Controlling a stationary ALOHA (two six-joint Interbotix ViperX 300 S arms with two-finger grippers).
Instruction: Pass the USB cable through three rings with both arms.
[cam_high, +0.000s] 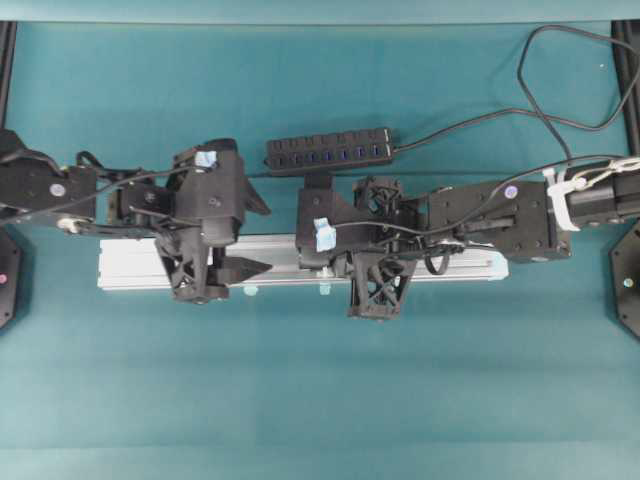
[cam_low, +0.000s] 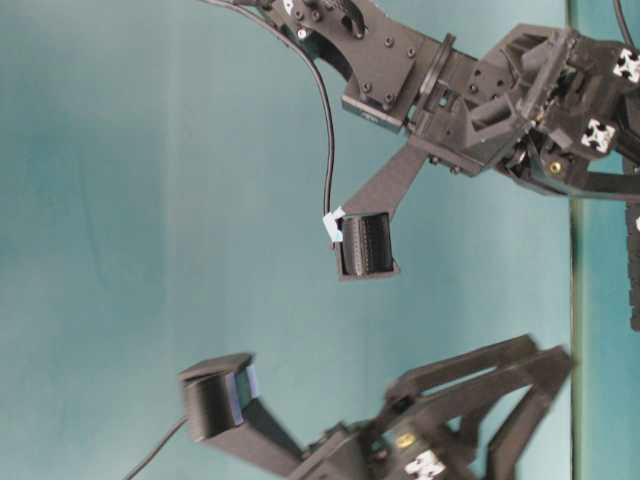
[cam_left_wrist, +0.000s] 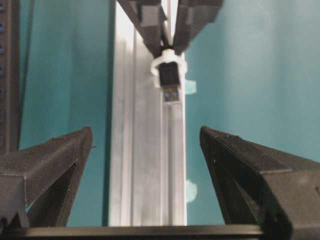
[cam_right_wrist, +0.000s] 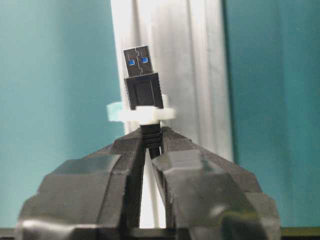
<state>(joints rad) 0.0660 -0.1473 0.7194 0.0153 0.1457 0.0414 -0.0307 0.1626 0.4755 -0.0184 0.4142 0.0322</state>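
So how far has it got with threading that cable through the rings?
The USB plug has poked through one white ring, so the first ring looks threaded. The right gripper pinches the cable just behind it. The left gripper waits open, facing the plug, likely to take it. Further rings remain.

We see teal cloth surface (cam_high: 320, 400); ribbed silver aluminium rail (cam_high: 130, 268); black USB plug (cam_right_wrist: 142, 85), silver tip, blue inserts; translucent-white plastic ring (cam_right_wrist: 142, 113); matte black fingers (cam_right_wrist: 200, 175), pale blue tape patch (cam_high: 324, 235).
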